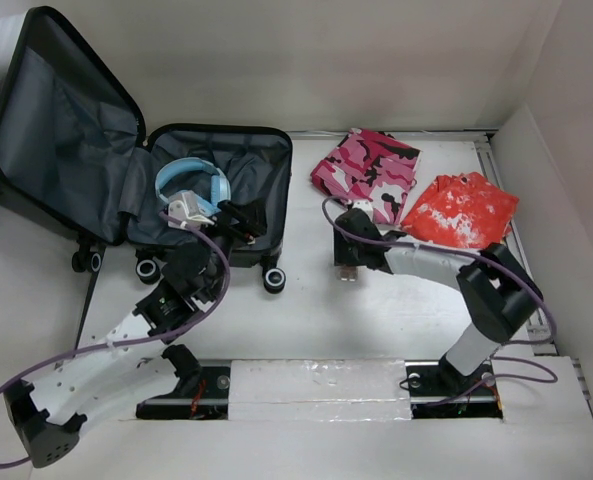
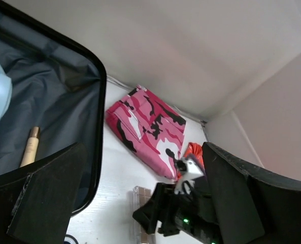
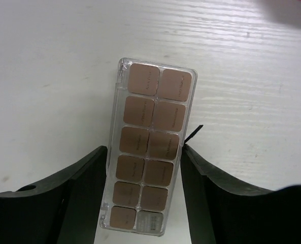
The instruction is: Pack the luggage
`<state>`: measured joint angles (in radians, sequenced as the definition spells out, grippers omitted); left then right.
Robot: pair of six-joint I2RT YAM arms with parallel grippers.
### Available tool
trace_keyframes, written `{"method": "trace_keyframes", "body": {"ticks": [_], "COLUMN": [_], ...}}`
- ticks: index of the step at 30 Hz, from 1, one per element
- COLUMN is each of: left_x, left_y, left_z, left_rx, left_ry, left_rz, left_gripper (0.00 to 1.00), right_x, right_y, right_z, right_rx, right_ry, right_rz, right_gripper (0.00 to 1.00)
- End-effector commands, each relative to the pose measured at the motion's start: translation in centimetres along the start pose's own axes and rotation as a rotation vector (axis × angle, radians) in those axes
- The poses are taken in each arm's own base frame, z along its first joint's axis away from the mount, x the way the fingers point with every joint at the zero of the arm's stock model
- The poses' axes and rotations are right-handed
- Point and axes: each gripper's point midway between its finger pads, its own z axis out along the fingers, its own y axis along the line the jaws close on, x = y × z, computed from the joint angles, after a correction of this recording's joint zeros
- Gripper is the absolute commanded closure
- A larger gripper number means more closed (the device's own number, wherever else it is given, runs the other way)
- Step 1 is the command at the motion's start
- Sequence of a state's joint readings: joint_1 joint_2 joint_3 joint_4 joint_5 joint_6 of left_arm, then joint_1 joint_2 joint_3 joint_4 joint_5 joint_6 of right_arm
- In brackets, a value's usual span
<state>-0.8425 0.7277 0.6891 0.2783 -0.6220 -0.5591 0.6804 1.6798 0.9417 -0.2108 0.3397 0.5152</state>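
Observation:
The luggage (image 1: 264, 165) lies open at the back left, lid (image 1: 56, 130) propped up, grey lining showing. Blue headphones (image 1: 191, 185) lie in its base. A beige makeup tube also lies on the lining (image 2: 54, 112). My left gripper (image 1: 238, 222) is open and empty over the base's right front edge; its view (image 2: 142, 152) looks across to the right arm. My right gripper (image 1: 348, 258) is shut on a clear palette of brown squares (image 3: 147, 152), one finger against each long side, low at the table. The palette also shows in the left wrist view (image 2: 140, 201).
A folded pink camouflage cloth (image 1: 368, 172) lies at the back centre. A red and white cloth (image 1: 461, 210) lies right of it. A white wall (image 1: 566, 180) closes the right side. The suitcase wheels (image 1: 273, 280) stand at its front edge.

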Motion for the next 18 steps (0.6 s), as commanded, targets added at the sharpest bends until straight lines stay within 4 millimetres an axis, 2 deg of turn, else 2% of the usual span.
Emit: {"method": "trace_keyframes", "body": {"ticks": [1, 2, 4, 5, 6, 7, 8, 9, 10, 11, 12, 13, 14, 16, 18], "left_x": [-2.7, -3.1, -3.4, -3.9, -3.8, -3.9, -4.2, -3.7, -4.1, -4.1, -3.7, -3.6, -3.6, -2.6, -2.3], "left_y": [0.3, 0.2, 0.3, 0.3, 0.5, 0.5, 0.4, 0.6, 0.5, 0.6, 0.7, 0.7, 0.7, 1.4, 1.6], "left_z": [-0.3, -0.5, -0.8, -1.0, -1.2, -1.2, -1.3, -1.3, -1.5, -1.5, -1.7, -1.8, -1.8, -1.8, -1.8], "left_rx": [-0.055, -0.050, -0.048, -0.049, -0.049, -0.045, -0.041, -0.039, -0.033, -0.034, -0.026, -0.013, -0.013, -0.031, -0.039], "left_ry": [-0.069, -0.076, -0.078, -0.092, -0.092, -0.098, -0.104, -0.092, -0.099, -0.099, -0.091, -0.089, -0.089, -0.064, -0.052], "left_rz": [-0.053, -0.061, -0.074, -0.083, -0.083, -0.071, -0.077, -0.058, -0.066, -0.057, -0.054, -0.059, -0.059, -0.042, -0.030], "left_gripper": [0.06, 0.05, 0.05, 0.05, 0.05, 0.05, 0.05, 0.05, 0.05, 0.05, 0.05, 0.05, 0.05, 0.05, 0.05], "right_x": [-5.7, -7.7, -9.6, -11.6, -12.4, -14.0, -13.3, -15.2, -14.9, -15.4, -17.4, -17.5, -16.7, -17.3, -17.7], "right_y": [5.3, 7.1, 9.6, 12.2, 13.5, 15.6, 16.5, 17.8, 18.8, 20.1, 21.5, 22.6, 23.5, 25.5, 26.5], "right_z": [-5.5, -7.3, -9.4, -11.7, -12.6, -13.7, -13.2, -14.3, -12.6, -12.6, -13.4, -13.1, -10.4, -8.4, -7.2], "right_rx": [-0.230, -0.286, -0.366, -0.458, -0.499, -0.566, -0.584, -0.622, -0.622, -0.639, -0.674, -0.683, -0.663, -0.676, -0.677], "right_ry": [-0.137, -0.178, -0.215, -0.259, -0.279, -0.310, -0.287, -0.319, -0.294, -0.304, -0.343, -0.342, -0.307, -0.306, -0.309], "right_rz": [0.001, -0.006, -0.008, -0.009, -0.010, -0.023, -0.037, -0.030, -0.049, -0.053, -0.043, -0.049, -0.060, -0.052, -0.051], "right_gripper": [0.62, 0.62, 0.62, 0.62, 0.62, 0.62, 0.61, 0.61, 0.61, 0.60, 0.60, 0.58, 0.54, 0.51, 0.48]}}
